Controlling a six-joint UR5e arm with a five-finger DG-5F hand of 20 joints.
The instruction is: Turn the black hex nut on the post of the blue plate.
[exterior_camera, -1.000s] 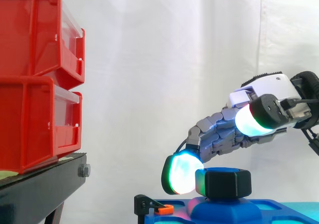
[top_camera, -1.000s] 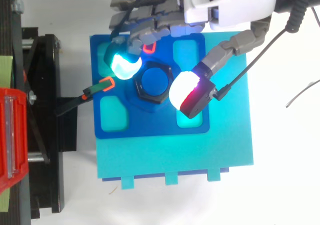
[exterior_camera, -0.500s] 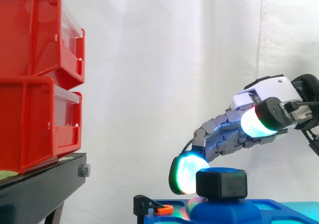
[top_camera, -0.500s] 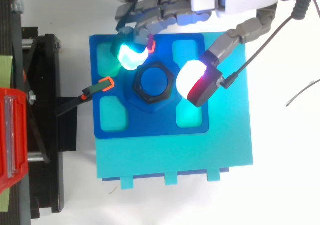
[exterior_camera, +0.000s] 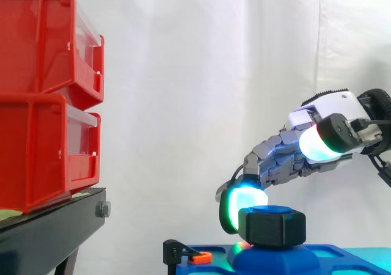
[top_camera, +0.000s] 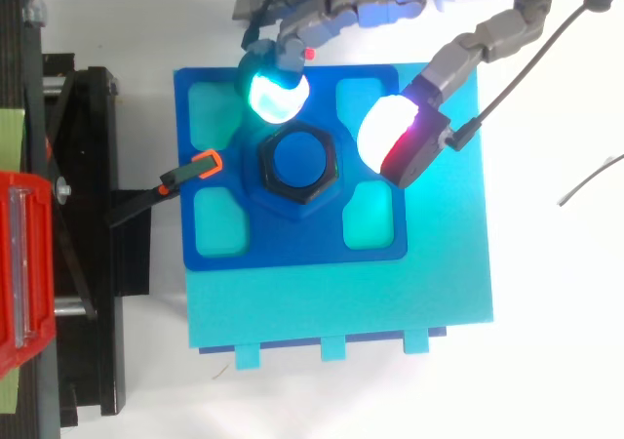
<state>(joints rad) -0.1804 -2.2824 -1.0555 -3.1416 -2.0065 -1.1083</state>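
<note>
1. The black nut (top_camera: 297, 164) sits in the middle of the blue plate (top_camera: 292, 249), down on the post (top_camera: 298, 156).
2. The nut lies flat. Its hole points straight up, so its long line runs up and down, just like the post. From above, one corner points to the side of the plate nearest the red bins (exterior_camera: 43, 104).
3. My hand (exterior_camera: 287, 159) hangs over the back part of the plate. It is spread wide and holds nothing.
4. One glowing fingertip (top_camera: 276, 93) is just beside the nut. I can't tell if it touches. The thumb pad (top_camera: 400, 141) is up high over the side of the plate away from the bins, apart from the nut.
5. I can't see how far the nut has been turned. I think the turning is not done, and my hand must first get a hold on it.
</note>
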